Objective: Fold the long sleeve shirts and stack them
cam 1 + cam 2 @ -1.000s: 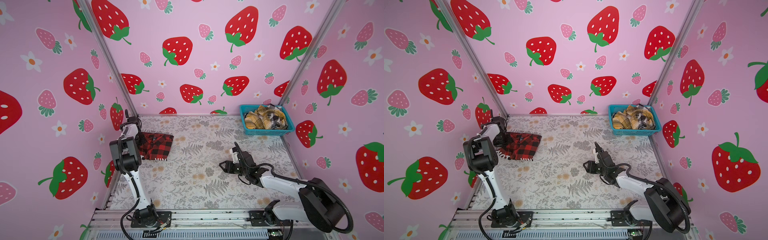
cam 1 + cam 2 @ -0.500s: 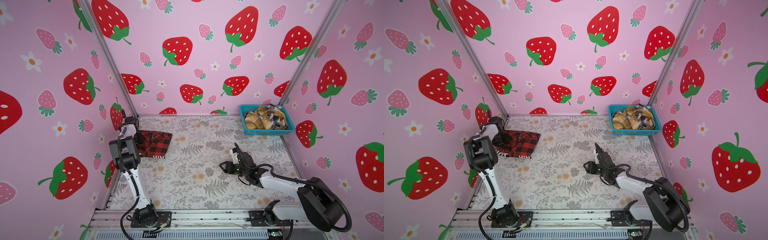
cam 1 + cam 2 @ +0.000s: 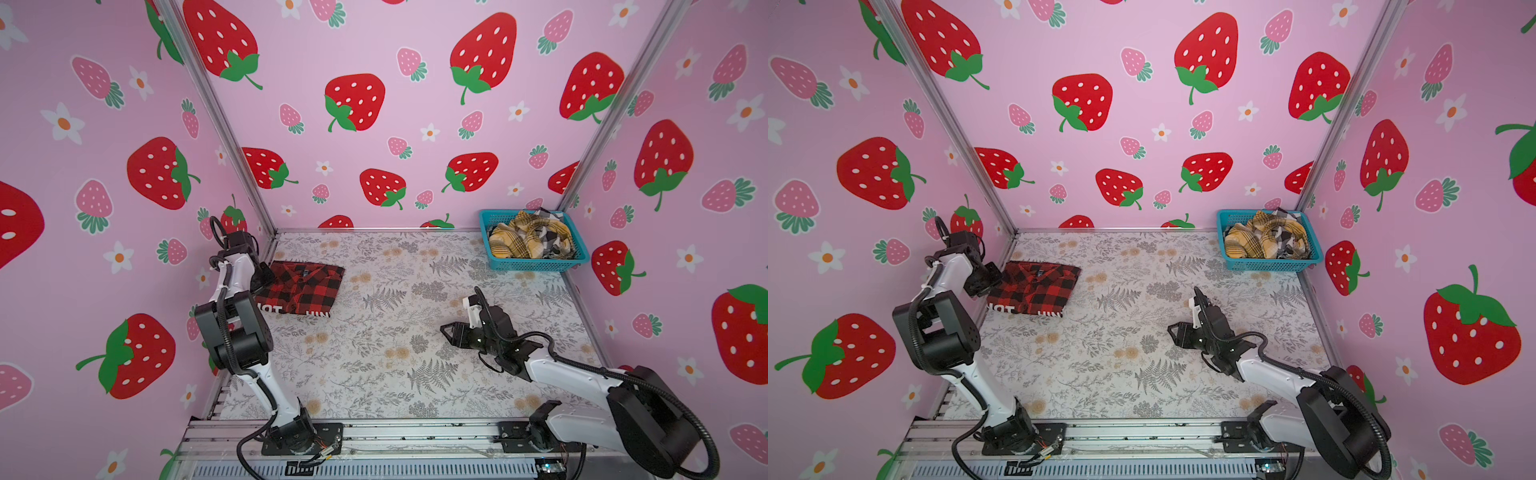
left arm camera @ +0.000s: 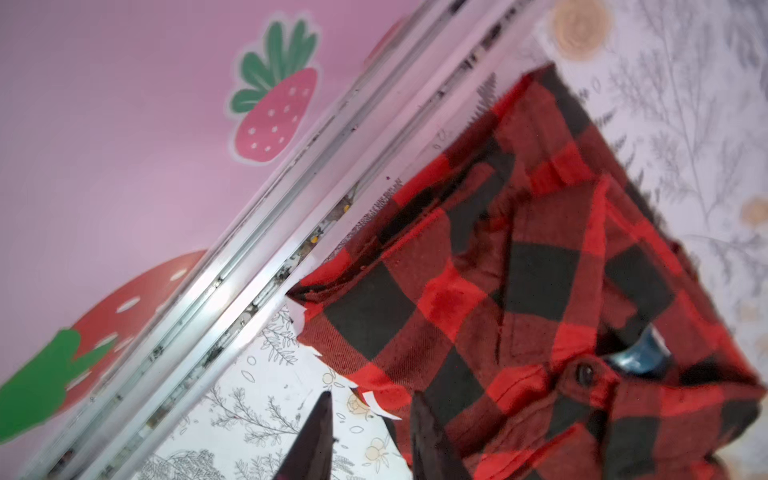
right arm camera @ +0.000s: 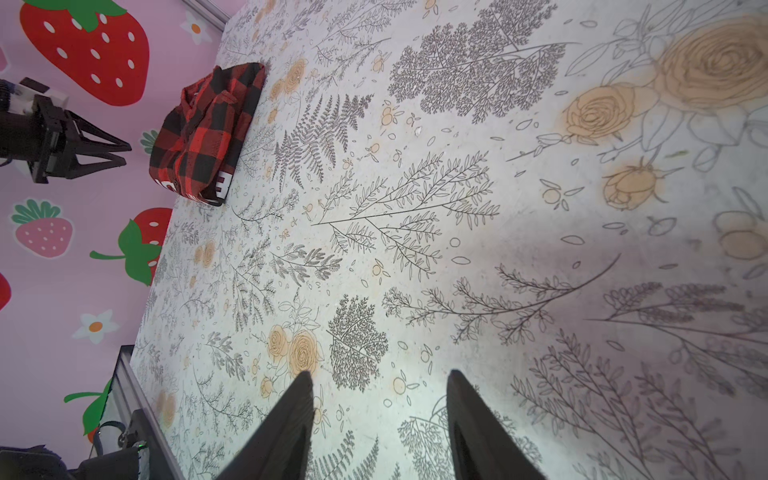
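Note:
A folded red-and-black check shirt (image 3: 303, 289) (image 3: 1038, 291) lies flat by the left wall, white lettering along its near edge. My left gripper (image 3: 266, 276) (image 4: 371, 395) sits at the shirt's left edge, open by a narrow gap, with only bare table between the fingers. One finger (image 4: 419, 419) overlaps the shirt (image 4: 519, 291) edge. My right gripper (image 3: 446, 330) (image 5: 380, 372) hovers open and empty over the table, right of centre. A mustard-yellow plaid shirt (image 3: 515, 243) and a black-white plaid one (image 3: 552, 237) lie crumpled in the basket.
The teal mesh basket (image 3: 536, 264) (image 3: 1266, 264) stands in the back right corner. A metal frame rail (image 4: 249, 266) runs along the left wall right beside the red shirt. Floral table covering (image 3: 395, 353) spreads between the two arms.
My left gripper has let go of the red shirt's edge, opening wide and then narrowing again. The shirt lies about where it was. The right arm has shifted a little at the elbow, its gripper staying about where it was.

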